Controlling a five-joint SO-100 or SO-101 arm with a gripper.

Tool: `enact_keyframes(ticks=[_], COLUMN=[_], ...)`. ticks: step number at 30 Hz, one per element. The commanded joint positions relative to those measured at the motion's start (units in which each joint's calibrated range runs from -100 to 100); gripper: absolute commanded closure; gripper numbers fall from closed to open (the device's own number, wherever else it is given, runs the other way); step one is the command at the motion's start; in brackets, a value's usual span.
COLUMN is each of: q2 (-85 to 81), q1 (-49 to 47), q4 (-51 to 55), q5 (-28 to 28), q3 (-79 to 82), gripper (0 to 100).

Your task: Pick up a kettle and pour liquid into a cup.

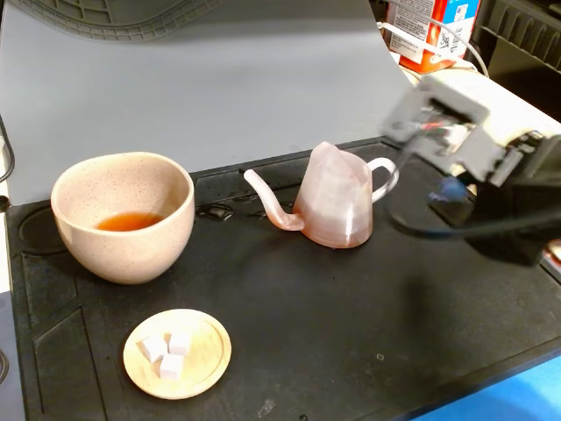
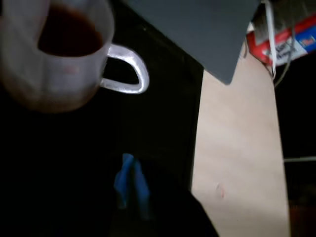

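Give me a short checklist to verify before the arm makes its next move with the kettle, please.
1. Kettle upright on the black mat: ok.
2. Handle free and facing the arm: ok.
3. Gripper closed on the handle: not ok, it sits apart from the handle.
4. Gripper open wide enough: not ok, it is nearly closed.
5. Cup upright, some reddish-brown liquid already inside: ok.
6. Wooden dish of white cubes out of the kettle-to-cup path: ok.
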Motion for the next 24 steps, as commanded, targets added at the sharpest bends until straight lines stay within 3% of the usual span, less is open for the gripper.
enact_keyframes(ticks=[1,6,11,17,21,24], q2=[-10.3,-29.2,-49.8,-69.2,-76.0,-78.0], q1=[-0.2,-0.2,0.5,1.5,1.5,-0.5], q4=[-0.2,-0.2,0.5,39.9,54.7,60.1], q5=[-4.8,-15.1,-21.8,-21.8,-21.9,-21.9], q3=[3.8,15.0,32.6,33.3,33.3,33.3], gripper=[99,99,99,99,100,100])
